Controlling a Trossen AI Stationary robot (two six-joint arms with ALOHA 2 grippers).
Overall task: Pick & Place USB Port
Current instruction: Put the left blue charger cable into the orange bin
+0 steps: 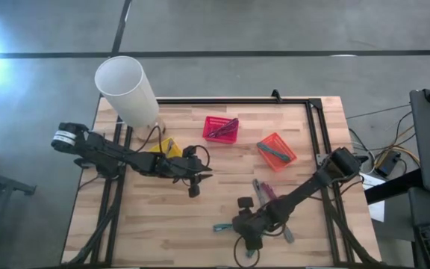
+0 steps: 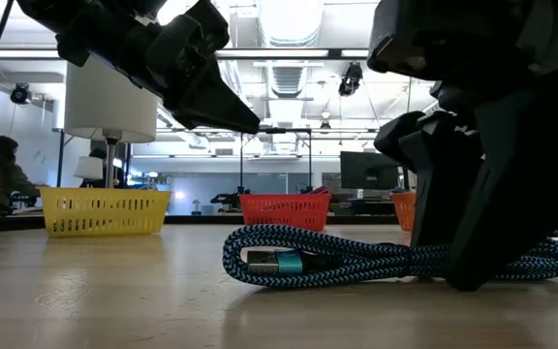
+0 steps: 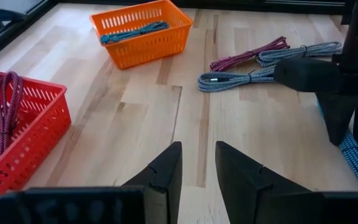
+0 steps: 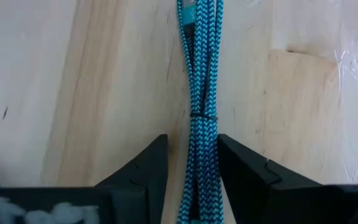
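Wooden table (image 1: 170, 205): right gripper (image 4: 191, 171) down astride teal braided USB cable (image 4: 199, 93), fingers seemingly closing around it; left gripper (image 3: 197, 168) hovering mid-table, parted, empty.

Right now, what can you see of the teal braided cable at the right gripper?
The teal cable is a braided, woven-looking USB lead folded into a long bundle and cinched by a thin dark tie. It lies flat on the wooden table, one metallic teal plug showing at its end. The right gripper straddles it, fingers on either side, nearly touching.
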